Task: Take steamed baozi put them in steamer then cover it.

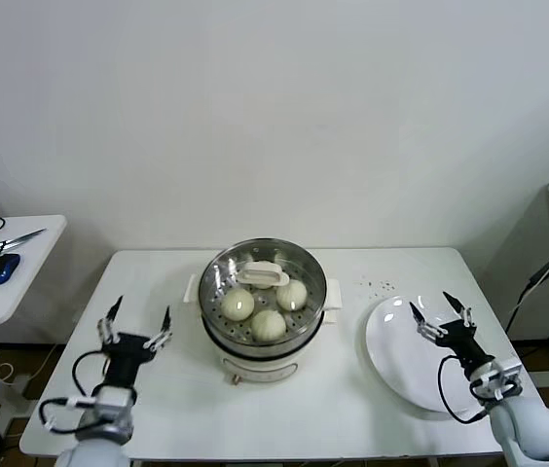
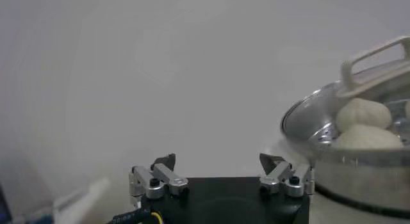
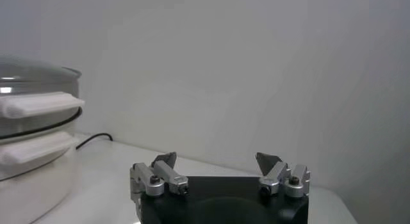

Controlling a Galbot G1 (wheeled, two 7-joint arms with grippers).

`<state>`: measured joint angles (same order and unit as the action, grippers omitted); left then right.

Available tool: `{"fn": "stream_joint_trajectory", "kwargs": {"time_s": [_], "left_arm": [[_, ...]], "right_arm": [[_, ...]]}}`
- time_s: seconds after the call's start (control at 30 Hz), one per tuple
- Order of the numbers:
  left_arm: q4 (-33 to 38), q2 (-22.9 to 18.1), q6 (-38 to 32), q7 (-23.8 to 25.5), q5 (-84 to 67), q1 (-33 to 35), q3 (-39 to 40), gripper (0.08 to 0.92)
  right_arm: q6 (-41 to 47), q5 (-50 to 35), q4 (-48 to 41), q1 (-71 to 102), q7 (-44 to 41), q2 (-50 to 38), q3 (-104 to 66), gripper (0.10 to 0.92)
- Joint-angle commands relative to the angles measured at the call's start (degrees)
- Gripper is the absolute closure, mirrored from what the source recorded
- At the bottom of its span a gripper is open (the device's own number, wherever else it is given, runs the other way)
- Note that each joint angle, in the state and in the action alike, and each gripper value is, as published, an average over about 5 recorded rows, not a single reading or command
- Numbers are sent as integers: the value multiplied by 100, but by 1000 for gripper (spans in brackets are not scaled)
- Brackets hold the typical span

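While both arms move well above the table, left gripper [image 1: 138, 322] and right gripper [image 1: 442, 310] with jaws apart and empty, the steamed baozi [image 1: 268, 325] sit in the steamer [image 1: 263, 342] under its glass lid [image 1: 263, 273]; the task looks complete, needing only withdrawal.

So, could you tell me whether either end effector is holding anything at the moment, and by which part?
Nothing is held. The left end effector and the right end effector are both open and empty, either side of the steamer, whose lid is on.
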<state>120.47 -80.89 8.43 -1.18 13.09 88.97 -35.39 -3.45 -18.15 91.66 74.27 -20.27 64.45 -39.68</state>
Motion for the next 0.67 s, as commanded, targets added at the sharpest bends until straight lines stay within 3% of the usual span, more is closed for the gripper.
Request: {"fn": "stream_joint_trajectory", "kwargs": {"time_s": [0.03,0.67], "left_arm": [[-807,-478,-1581,-46,-1735,740,-941,177],[-466,-482,-1642,173,-1732,825,-966,177]], "right_arm": [[-290,-75,297,498,43,203,-55,203],[-311,-131,350,673,36,272,-213,203]]}}
